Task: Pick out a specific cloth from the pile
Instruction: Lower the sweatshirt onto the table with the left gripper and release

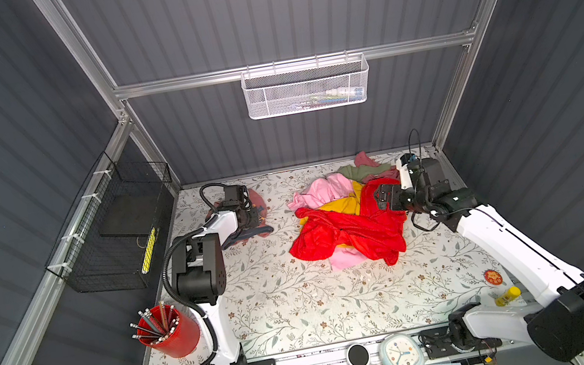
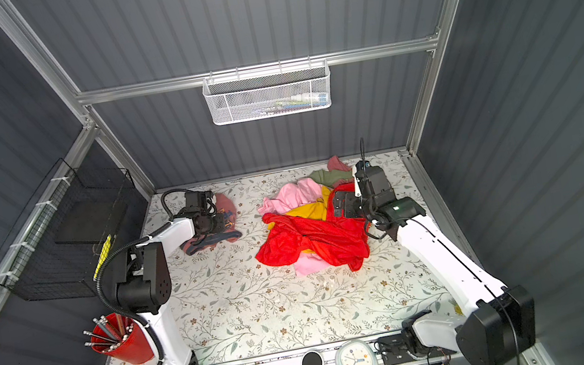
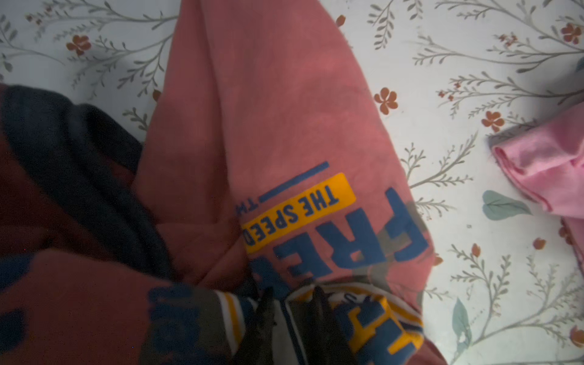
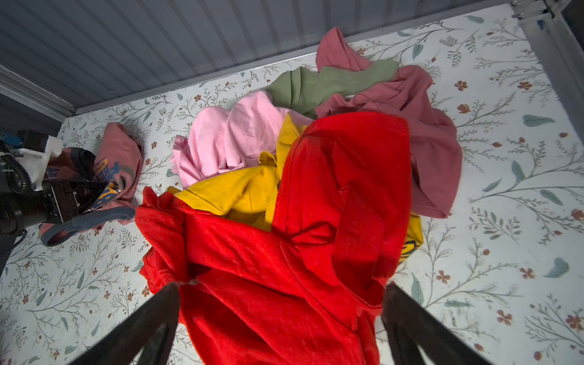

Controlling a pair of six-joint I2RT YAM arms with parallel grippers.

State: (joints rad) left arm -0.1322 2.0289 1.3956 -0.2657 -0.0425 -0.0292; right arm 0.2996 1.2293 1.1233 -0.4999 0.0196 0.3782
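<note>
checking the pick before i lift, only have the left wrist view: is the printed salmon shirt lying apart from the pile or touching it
observer: apart. in a top view the cloth lies alone, with bare tabletop between it and the pile.
operator: where's the right arm
observer: the right gripper is over the pile's red garment, jaws wide open, gripping nothing.
operator: any lookalike in there
observer: yes, a plain dusty-pink garment at the pile's back edge, no print showing.
</note>
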